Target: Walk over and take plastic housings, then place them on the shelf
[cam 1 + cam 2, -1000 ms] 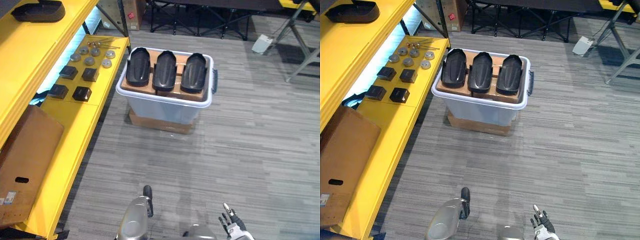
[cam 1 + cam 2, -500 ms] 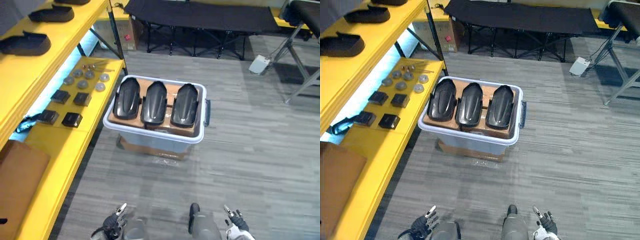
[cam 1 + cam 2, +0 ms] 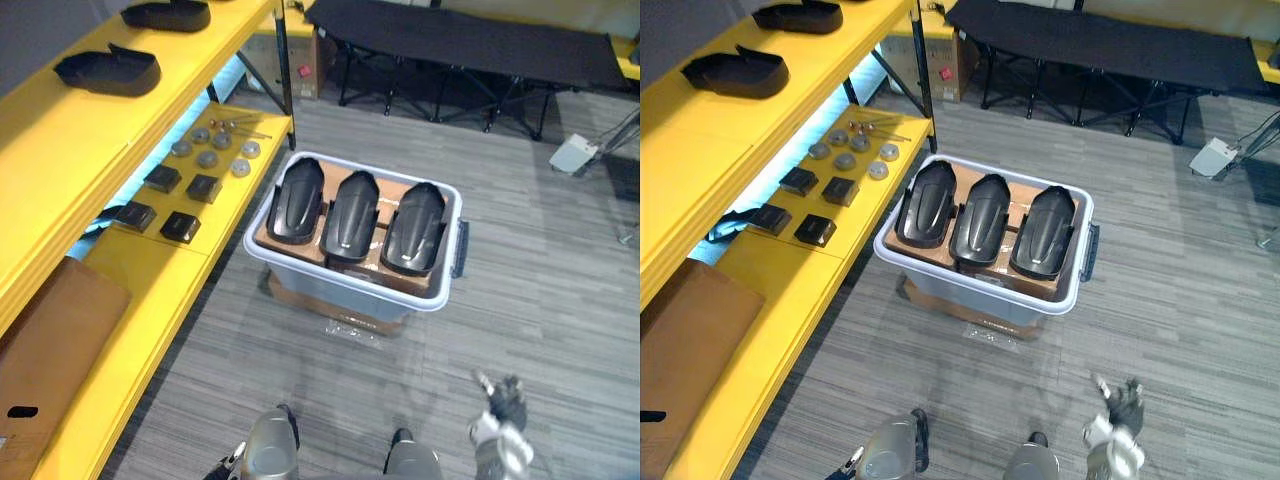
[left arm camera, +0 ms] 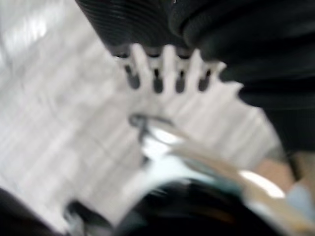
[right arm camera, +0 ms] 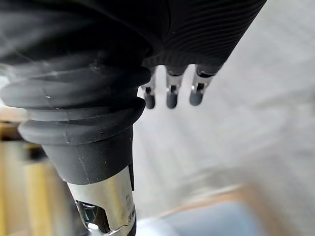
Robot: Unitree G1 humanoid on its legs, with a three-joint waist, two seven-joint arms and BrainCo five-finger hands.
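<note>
**3 black moulded plastic housings sit in a tote, well apart from both empty hands.**

The 3 black moulded plastic housings lie side by side on a brown cardboard sheet inside a pale grey plastic tote on the grey striped floor. They are well ahead of every fingertip and touch none. The right hand hangs low on the near side of the tote, its silver dark-tipped fingers straight, slightly spread and holding nothing. The left hand has its fingers straight in a loose row over the floor, also empty. Out to the left fingers' side stands a yellow shelf. 2 more black housings rest on its upper level, far from either hand.
</note>
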